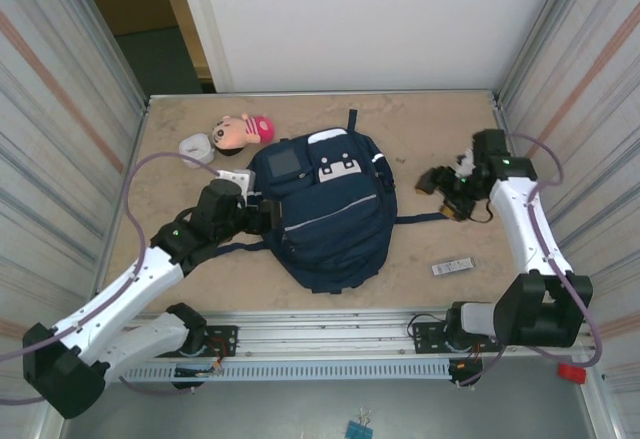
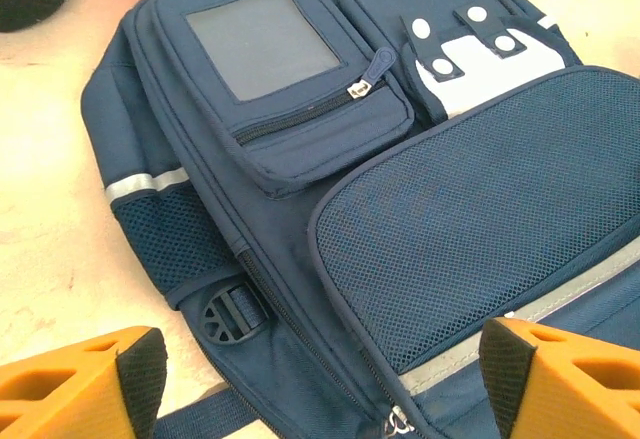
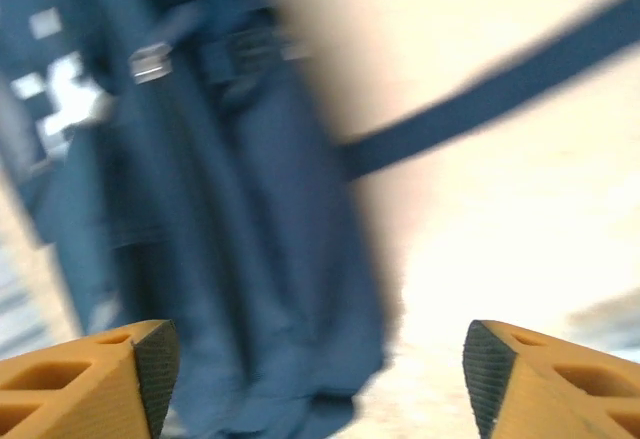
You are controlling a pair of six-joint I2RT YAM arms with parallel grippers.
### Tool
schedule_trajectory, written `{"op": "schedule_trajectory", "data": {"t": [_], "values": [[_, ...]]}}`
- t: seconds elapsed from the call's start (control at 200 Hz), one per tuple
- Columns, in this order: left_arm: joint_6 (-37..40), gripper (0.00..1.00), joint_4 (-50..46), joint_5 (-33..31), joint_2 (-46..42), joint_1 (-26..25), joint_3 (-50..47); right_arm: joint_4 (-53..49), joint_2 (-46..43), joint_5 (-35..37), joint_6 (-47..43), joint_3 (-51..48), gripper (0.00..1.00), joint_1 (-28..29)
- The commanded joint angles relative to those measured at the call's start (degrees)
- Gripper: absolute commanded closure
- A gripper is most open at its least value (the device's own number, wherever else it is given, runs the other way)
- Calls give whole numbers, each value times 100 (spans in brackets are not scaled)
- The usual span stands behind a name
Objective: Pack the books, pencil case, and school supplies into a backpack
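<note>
The backpack (image 1: 335,214) is seen lying flat in the middle of the table (image 1: 430,129), front side up, with its top turned toward the far wall. A grey panel (image 2: 262,41) is set into a zipped pocket at its upper left. A white patch (image 2: 470,69) crossed by dark snap tabs is placed just beside that pocket, and a mesh pocket (image 2: 480,209) is spread below both. A strap (image 1: 420,219) is stretched out from the backpack's right side across the table.

The left gripper (image 1: 262,217) is held well above the backpack's left edge. In the left wrist view its jaws are spread wide, and nothing is clasped between them. A black buckle (image 2: 228,311) on the backpack's side is seen just ahead of its left finger.

The right gripper (image 1: 440,187) is held to the right of the backpack, apart from it and near the strap's outer end. The right wrist view is blurred, yet the jaws are shown parted there too, with nothing gripped.

A slim white-and-black bar (image 1: 452,267) is seen lying on the table by the right arm, well apart from the backpack. A pink doll (image 1: 245,131) and a pale rounded item (image 1: 195,146) are found side by side near the backpack's upper left corner.
</note>
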Motion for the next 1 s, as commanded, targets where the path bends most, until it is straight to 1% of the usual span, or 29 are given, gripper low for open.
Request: {"op": "schedule_trajectory", "data": {"t": [0.0,0.075,0.135,0.195,0.246,0.316,0.426,0.516,0.606,0.762,0.837,0.957,0.997], "values": [[-38,17,260,182,114,-30,99,-745,-131,561,-612,-610,19,-779],[-83,17,391,217,196,-32,66,-494,-189,422,-461,-1052,14,-1333],[-140,16,465,248,255,-37,47,-327,-251,267,-266,-1346,12,-1559],[-190,16,545,292,316,-32,35,-204,-293,285,-15,-1599,12,-1655],[-215,16,635,342,370,-35,16,-137,-274,431,165,-1726,13,-1655],[-242,16,759,345,454,-32,-30,-52,-146,456,297,-1852,13,-1650],[-244,16,863,304,606,-31,-40,48,202,384,364,-2038,15,-1649],[-218,16,844,303,721,-35,10,41,437,529,392,-2072,18,-1590],[-207,16,902,308,798,-32,15,59,568,704,470,-2048,20,-1461],[-160,16,932,339,899,-36,38,98,923,1016,575,-2004,19,-1153],[-156,16,974,370,901,-30,40,224,1072,1050,616,-2013,24,-1106],[-171,15,1060,464,914,-29,31,437,1318,1055,634,-1994,37,-1106],[-135,15,1150,595,919,-29,13,488,1400,1076,622,-1948,41,-1113]]}}
